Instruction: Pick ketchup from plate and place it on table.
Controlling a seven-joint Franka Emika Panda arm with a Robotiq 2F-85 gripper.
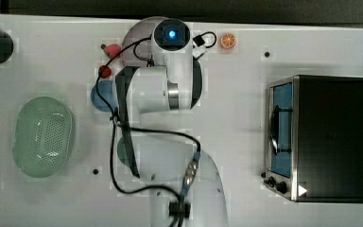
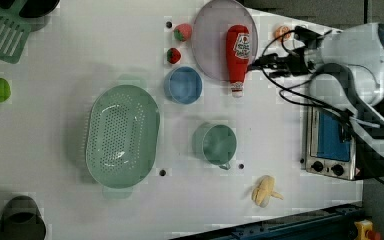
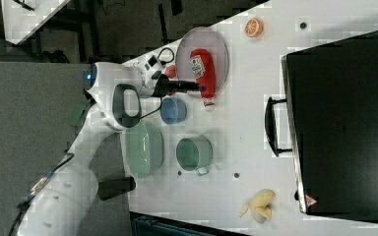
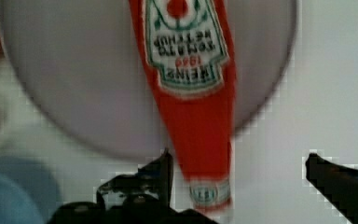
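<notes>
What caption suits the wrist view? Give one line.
Open gripper straddling the neck of the ketchup, which lies across the plate rim.

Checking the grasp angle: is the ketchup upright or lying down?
Lying down: the ketchup rests lengthwise across the plate, neck overhanging the rim.

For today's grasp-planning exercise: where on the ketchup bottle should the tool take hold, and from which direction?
Grip the ketchup across its narrowing neck, coming straight down from above. It lies flat on the plate, cap end past the rim over the table, so the open tool can likely straddle the slim neck.
</notes>
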